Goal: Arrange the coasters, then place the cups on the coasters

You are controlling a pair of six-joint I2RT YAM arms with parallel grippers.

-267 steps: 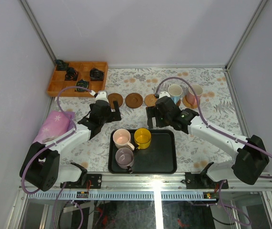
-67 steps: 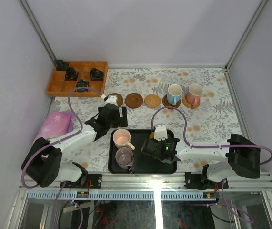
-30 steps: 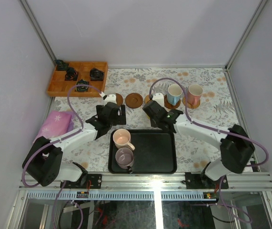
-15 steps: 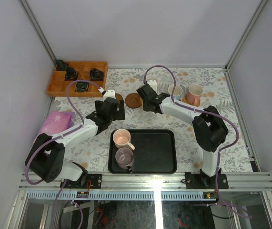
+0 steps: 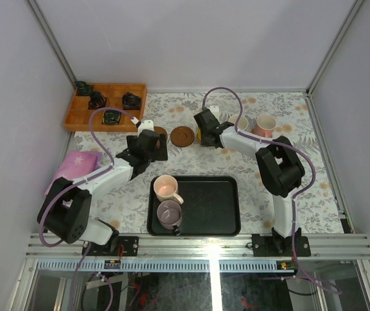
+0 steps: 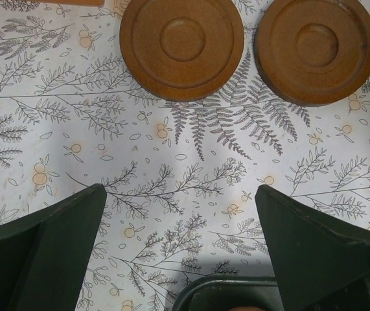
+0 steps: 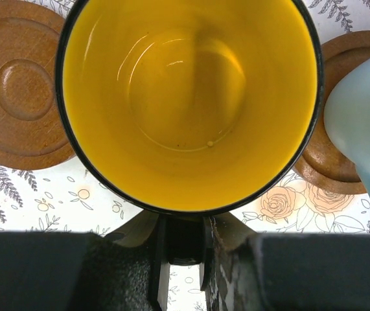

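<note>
Yellow cup (image 7: 188, 97) fills most of the right wrist view with its mouth facing the camera, so whatever lies beneath it is hidden. Whether it rests on something or hangs just above cannot be told. The right gripper (image 7: 181, 243) is narrowed onto a dark part at the cup's lower rim, bottom centre of the frame. It looks like the handle, though only a sliver shows. One coaster (image 7: 16, 110) peeks out at the left, cut by the frame edge. A second coaster (image 7: 327, 159) at the right lies partly under a pale blue-white cup (image 7: 366, 110), which is blurred and cropped.

From overhead, in the upper middle, the arm covers nearly all of the yellow cup. The left gripper (image 6: 179, 191) stands wide apart and empty over the floral tablecloth (image 6: 172, 149). Two bare coasters (image 6: 181, 42) (image 6: 314, 45) lie along the top of its view. The black tray (image 6: 223, 295) barely shows at the bottom edge. A pale pink cup (image 5: 165, 188) and a mauve cup (image 5: 170, 212) sit in the tray's left half.
</note>
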